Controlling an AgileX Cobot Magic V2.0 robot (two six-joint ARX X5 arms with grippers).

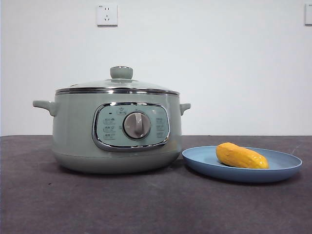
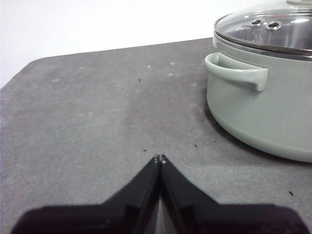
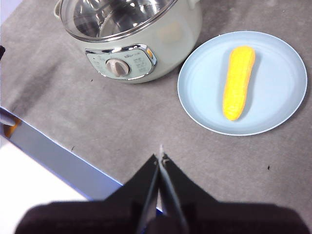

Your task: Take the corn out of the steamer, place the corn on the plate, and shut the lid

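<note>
The round pale sage-green steamer (image 1: 117, 131) stands on the dark grey bench (image 1: 146, 204), with its chrome-framed control panel (image 1: 130, 126) and silver dial (image 1: 137, 125) turned to the front camera. The low domed glass lid (image 1: 117, 87) with chrome rim and pale-green knob (image 1: 121, 72) sits on top of the pot, so the pot is closed. In the right wrist view the metal inside of the pot shows through the glass.

Just beside the steamer, on the side of its right-hand handle as the front view shows it, lies the wide shallow matte light-blue plate (image 1: 282, 170). The plate's rim comes very near to the pot's base – I cannot tell if they touch. The short yellow-orange cob of corn (image 1: 242, 156) lies on its side on the plate, near the middle, and is well apart from the pot.

Both arms are away from the things. The left claw (image 2: 160, 159) hangs over bare bench near the pot's side handle (image 2: 237, 72), its two black jaws pressed together at the tips and holding nothing. The right claw (image 3: 161, 155) is high above the bench's near edge, looking down on steamer and plate – its jaws are also closed together, with nothing between them. Neither claw shows in the front view.

On the white wall behind there is a white power socket (image 1: 107, 14) above the pot.
</note>
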